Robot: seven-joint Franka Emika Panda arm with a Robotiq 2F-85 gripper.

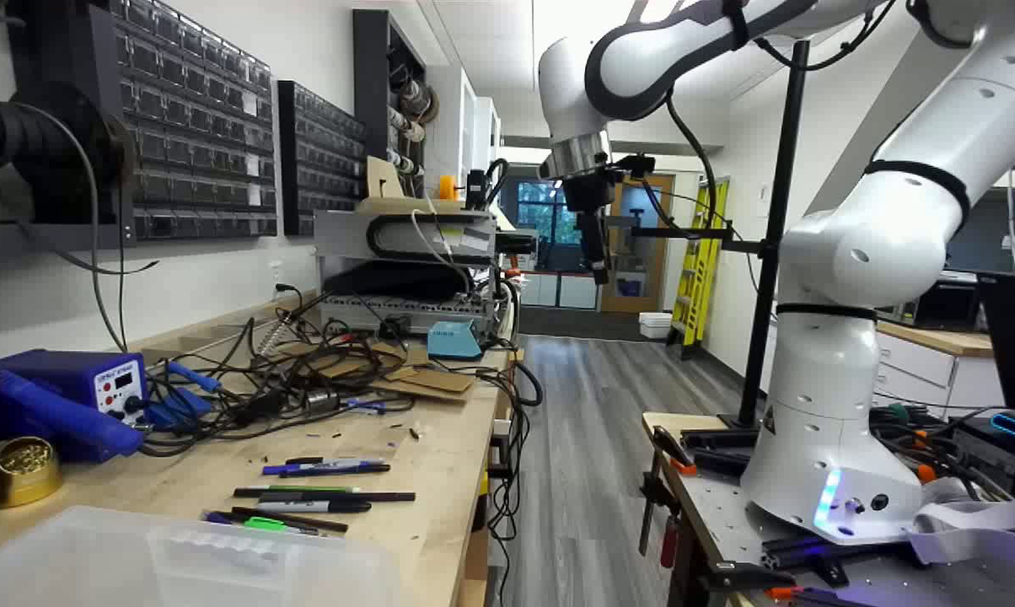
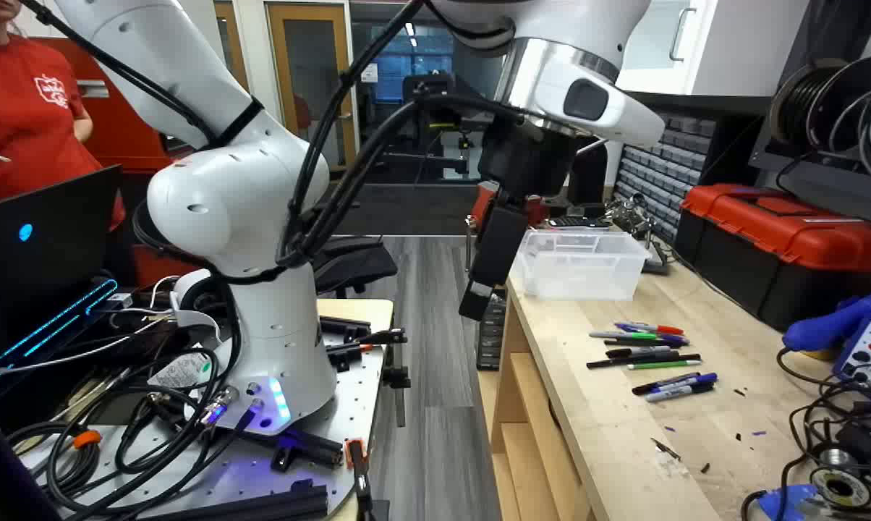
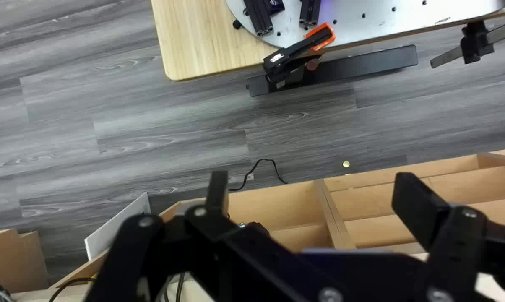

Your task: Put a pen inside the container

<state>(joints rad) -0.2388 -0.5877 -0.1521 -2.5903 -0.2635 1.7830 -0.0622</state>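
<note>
Workbench point(image 2: 613, 427) pens point(image 2: 642, 353), number unclear

In an exterior view, the tool point(image 1: 598, 265) points downward from the white arm point(image 1: 836, 261), higher than the worktop point(image 1: 440, 455), which extends on its left side. Pens and markers point(image 1: 318, 507) lie in groups on the worktop, below and left of the tool; the translucent container point(image 1: 229, 565) sits farther lower left, in the foreground, partly out of frame. A teal unit point(image 1: 454, 340) stands lower left of the tool; a yellow ladder point(image 1: 698, 261) stands to its right, in the background.
</note>
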